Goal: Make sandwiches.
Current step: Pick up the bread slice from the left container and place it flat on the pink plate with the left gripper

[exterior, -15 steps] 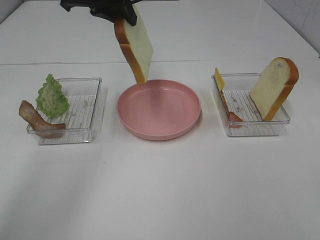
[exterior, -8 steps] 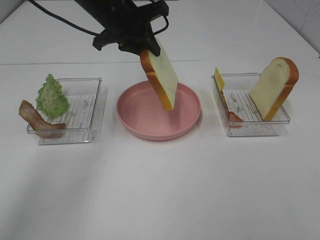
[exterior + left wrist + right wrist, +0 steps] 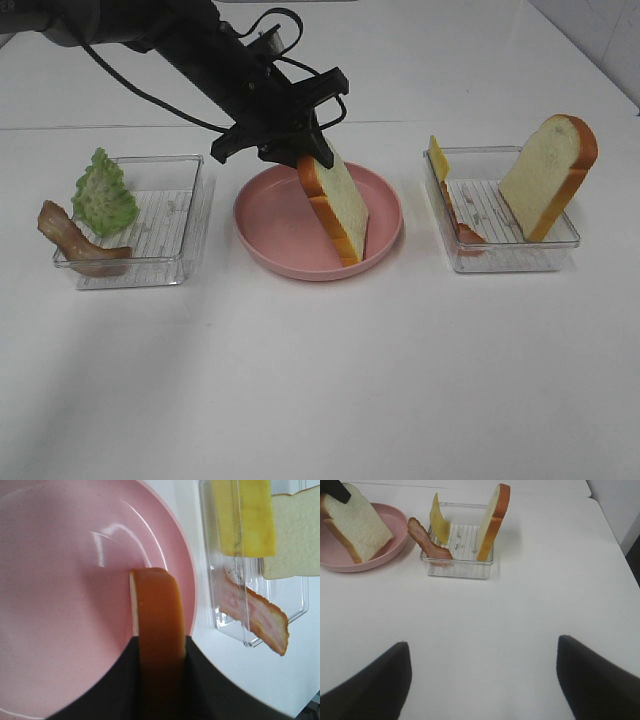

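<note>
With left gripper (image 3: 310,158), pinched bread slice (image 3: 340,210) by upper crust; hung tilted, lower corner apparently touching pink plate (image 3: 262,255). Should have tipped it flat near plate centre before letting go, not dropped on edge. Saw right gripper (image 3: 482,677) wide open, empty, well right of plate. Looked spongy white crumb, smooth orange crust; plate glossy, round, raised rim. Noted thin yellow cheese (image 3: 438,157), wavy bacon (image 3: 462,228), second slice (image 3: 548,175) upright in ribbed clear tray (image 3: 500,262) right of plate.

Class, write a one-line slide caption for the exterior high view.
Left gripper holds a bread slice tilted over the pink plate, between the lettuce tray and the cheese tray.
</note>
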You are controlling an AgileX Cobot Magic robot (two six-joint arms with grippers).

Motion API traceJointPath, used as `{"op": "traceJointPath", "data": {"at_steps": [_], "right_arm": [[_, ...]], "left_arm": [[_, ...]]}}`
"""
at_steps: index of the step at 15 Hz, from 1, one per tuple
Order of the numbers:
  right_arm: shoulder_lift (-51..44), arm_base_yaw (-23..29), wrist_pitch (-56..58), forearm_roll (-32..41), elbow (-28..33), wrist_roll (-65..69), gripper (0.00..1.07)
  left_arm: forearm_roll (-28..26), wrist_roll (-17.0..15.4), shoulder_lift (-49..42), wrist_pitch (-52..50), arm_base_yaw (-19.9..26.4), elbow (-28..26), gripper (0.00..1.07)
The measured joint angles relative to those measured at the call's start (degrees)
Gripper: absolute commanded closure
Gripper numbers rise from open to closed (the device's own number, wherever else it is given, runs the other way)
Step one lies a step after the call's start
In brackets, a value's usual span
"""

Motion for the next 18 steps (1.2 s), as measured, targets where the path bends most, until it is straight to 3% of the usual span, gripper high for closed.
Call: {"op": "traceJointPath", "data": {"at_steps": [6,12,14,18], "right_arm": [[0.0,0.0,0.0,0.0,0.0,0.0,0.31],[0.0,0.0,0.0,0.0,0.0,0.0,0.31],[0.0,0.0,0.0,0.0,0.0,0.0,0.31],[0.0,0.0,0.0,0.0,0.0,0.0,0.31]], "left_arm": [[-1.5,0.1,1.0,-2.3,0.0,-0.1,1.07],[-4.9,3.2,2.6,-4.9,0.0,-0.2,1.07],[-4.9,3.7,2.7,-4.9,0.1,-0.2,0.94],[-4.4,7.0,3.0,-5.0,0.1,-0.2,0.47]]}}
